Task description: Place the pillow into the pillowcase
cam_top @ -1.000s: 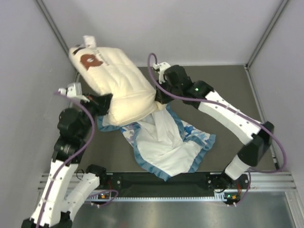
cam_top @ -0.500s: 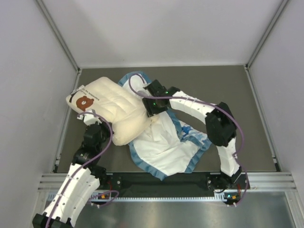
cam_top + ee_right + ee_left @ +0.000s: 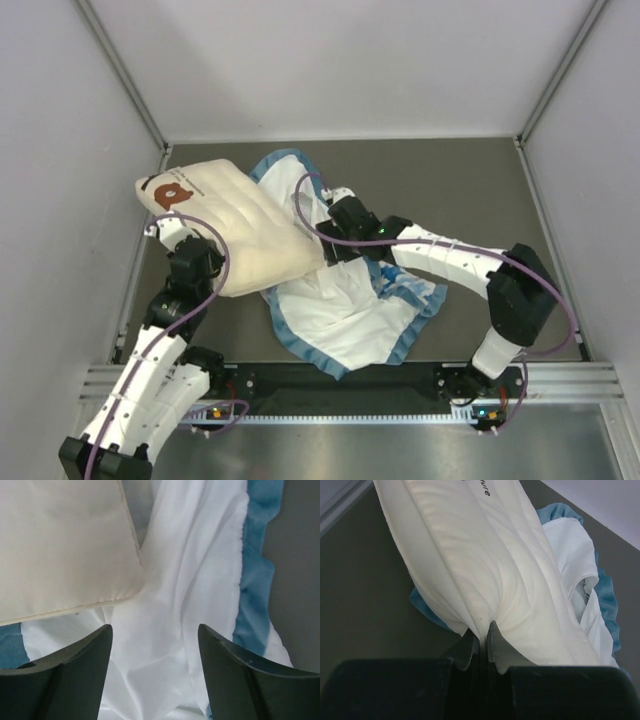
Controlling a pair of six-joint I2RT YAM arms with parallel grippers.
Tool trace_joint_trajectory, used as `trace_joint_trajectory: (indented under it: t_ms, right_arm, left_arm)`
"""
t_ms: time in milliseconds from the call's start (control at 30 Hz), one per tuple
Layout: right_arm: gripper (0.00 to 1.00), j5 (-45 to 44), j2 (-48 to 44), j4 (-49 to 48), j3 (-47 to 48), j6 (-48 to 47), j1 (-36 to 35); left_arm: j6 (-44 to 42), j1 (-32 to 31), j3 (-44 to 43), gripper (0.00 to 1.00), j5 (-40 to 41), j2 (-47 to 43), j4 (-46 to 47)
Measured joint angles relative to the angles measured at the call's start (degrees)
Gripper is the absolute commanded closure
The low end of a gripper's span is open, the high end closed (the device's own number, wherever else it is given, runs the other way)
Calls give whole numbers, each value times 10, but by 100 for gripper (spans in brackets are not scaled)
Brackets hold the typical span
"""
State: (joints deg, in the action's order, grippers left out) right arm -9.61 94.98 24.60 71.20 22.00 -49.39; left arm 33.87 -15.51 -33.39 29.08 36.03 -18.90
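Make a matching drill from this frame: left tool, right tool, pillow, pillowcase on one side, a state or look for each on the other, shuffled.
Column one
1. left tool
2. right tool
3. pillow
4. pillowcase

Column two
A. white inside showing, blue ruffled edge
B. open, over white fabric
C. shut, pinching a cream edge
D. cream, brown bear logo at its far-left end

Pairs: 1-C, 2-B, 3-D, 4-A
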Motion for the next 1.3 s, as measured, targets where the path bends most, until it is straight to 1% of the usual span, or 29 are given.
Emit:
trace_joint_trajectory:
  t_ms: [67,100,200,233,267,333,367,400,467,600,700,800,967,1133,1300]
  right_arm:
    - [26,-2,12,-7,0,-5,-17]
    - [26,-2,20,-12,0,-6,-24]
    - [26,-2,46,-27,0,-10,-41]
    - [29,-2,56,-30,1,-10,-45]
    - [44,-3,68,-33,2,-10,-47]
    - [62,-7,92,-34,5,-14,-50]
    - [80,-11,106,-36,7,-13,-50]
    - [86,-16,117,-35,7,-14,-51]
    - [100,-28,129,-33,5,-5,-51]
    - [100,-51,118,-37,-14,7,-51]
    - [100,-58,89,-37,-32,13,-51]
    - [100,-56,45,-36,-42,17,-48]
    - [100,-41,-39,-36,-43,17,-48]
    - [99,3,-58,-35,-33,16,-48]
    - [100,47,-57,-26,-32,11,-48]
  left_arm:
    - [0,0,-22,100,5,22,-2]
    - [-1,0,-35,100,7,38,-6]
    - [-9,0,-79,100,19,85,-19]
    - [-11,0,-93,100,22,101,-23]
    - [-12,0,-106,100,23,115,-26]
    - [-15,4,-127,100,23,138,-27]
    - [-15,7,-134,100,21,146,-27]
    - [-17,12,-138,100,18,151,-27]
    - [-18,23,-143,100,12,158,-27]
    - [-20,32,-142,100,-9,158,-25]
    - [-18,34,-111,100,-44,141,6]
    - [-7,35,-64,100,-83,116,41]
    - [-4,33,-44,100,-110,111,72]
    - [-4,12,-44,100,-121,112,118]
    - [-11,-35,-44,100,-108,132,182]
